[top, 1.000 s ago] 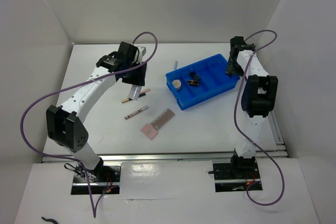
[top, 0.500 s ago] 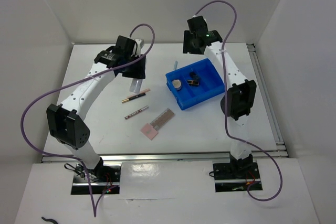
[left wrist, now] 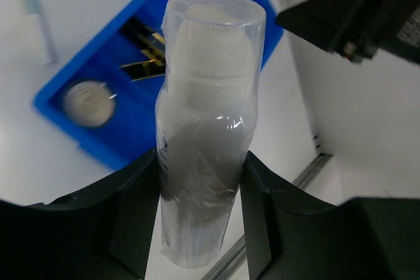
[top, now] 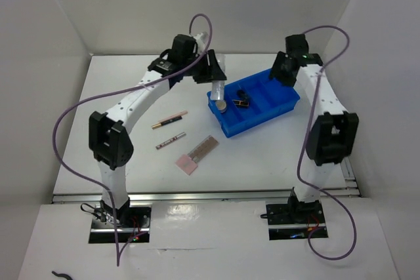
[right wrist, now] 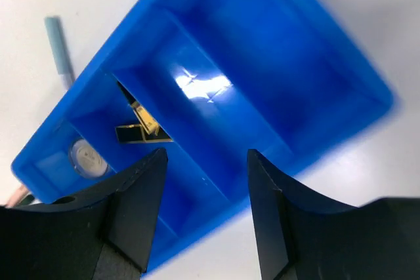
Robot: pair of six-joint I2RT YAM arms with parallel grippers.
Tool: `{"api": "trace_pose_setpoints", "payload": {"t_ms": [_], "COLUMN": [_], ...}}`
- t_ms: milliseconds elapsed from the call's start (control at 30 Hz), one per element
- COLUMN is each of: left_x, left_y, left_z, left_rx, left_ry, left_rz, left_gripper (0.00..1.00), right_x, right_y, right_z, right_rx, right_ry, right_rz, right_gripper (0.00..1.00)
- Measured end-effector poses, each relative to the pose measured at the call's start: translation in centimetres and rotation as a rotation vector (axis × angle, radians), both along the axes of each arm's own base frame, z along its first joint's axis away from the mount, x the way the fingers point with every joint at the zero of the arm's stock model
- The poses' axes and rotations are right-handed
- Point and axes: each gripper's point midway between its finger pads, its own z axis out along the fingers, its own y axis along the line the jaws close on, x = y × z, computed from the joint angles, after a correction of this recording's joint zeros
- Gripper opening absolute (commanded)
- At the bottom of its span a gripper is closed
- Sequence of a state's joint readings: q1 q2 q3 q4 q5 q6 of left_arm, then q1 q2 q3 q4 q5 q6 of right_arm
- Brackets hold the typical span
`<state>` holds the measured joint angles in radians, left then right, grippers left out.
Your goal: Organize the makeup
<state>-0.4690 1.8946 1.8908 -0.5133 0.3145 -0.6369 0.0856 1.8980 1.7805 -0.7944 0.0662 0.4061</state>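
Note:
My left gripper (top: 217, 78) is shut on the clear tube (left wrist: 205, 116) and holds it above the left end of the blue tray (top: 262, 111). In the tray lie a round compact (top: 222, 105) and two black-gold lipsticks (top: 241, 101); they also show in the left wrist view, compact (left wrist: 86, 102) and lipsticks (left wrist: 146, 57). My right gripper (top: 283, 74) is open and empty above the tray's far right end (right wrist: 315, 63). Three slim pencils (top: 169, 120) (top: 170, 140) and a flat pink palette (top: 196, 155) lie on the table.
A pale blue stick (top: 220, 80) lies on the table behind the tray, also in the right wrist view (right wrist: 59, 52). White walls close in the table on three sides. A metal rail (top: 346, 162) runs along the right edge.
My left gripper has carried the clear tube right, from above the pencils to over the tray's left end. My right gripper has swung from behind the tray to its far right end.

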Motion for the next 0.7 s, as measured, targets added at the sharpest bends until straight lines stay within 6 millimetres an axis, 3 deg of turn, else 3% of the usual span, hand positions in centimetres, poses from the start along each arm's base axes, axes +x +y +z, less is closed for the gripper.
{"api": "trace_pose_setpoints", "payload": {"t_ms": [100,200,333,500,700], "left_x": [1.5,3.2,4.7,6.2,7.8], "left_y": [-4.2,-8.0,-11.7,-15.7,-18.9], "left_z": [-1.1,-2.9,-5.4,-6.7,-7.2], "left_rx": [-0.110,-0.204,-0.302,-0.405,-0.481], "left_ry": [0.030,0.077,0.128,0.125,0.075], "left_rz": [-0.023,-0.032,-0.019,0.016,0.053], "left_gripper": [0.00,0.00,0.00,0.00,0.00], "right_x": [-2.6,-6.3,-10.9,-14.5,-16.6], "right_y": [-1.6,-0.8,-0.5,-1.1,-1.9], "right_z": [4.7,10.6,16.0,18.6,19.1], "right_rx": [0.016,0.047,0.075,0.079,0.058], "right_ry": [-0.120,-0.289,-0.453,-0.547,-0.563], "right_rz": [-0.041,-0.013,0.012,-0.009,-0.044], "right_gripper": [0.63,0.65,0.65,0.65,0.67]}}
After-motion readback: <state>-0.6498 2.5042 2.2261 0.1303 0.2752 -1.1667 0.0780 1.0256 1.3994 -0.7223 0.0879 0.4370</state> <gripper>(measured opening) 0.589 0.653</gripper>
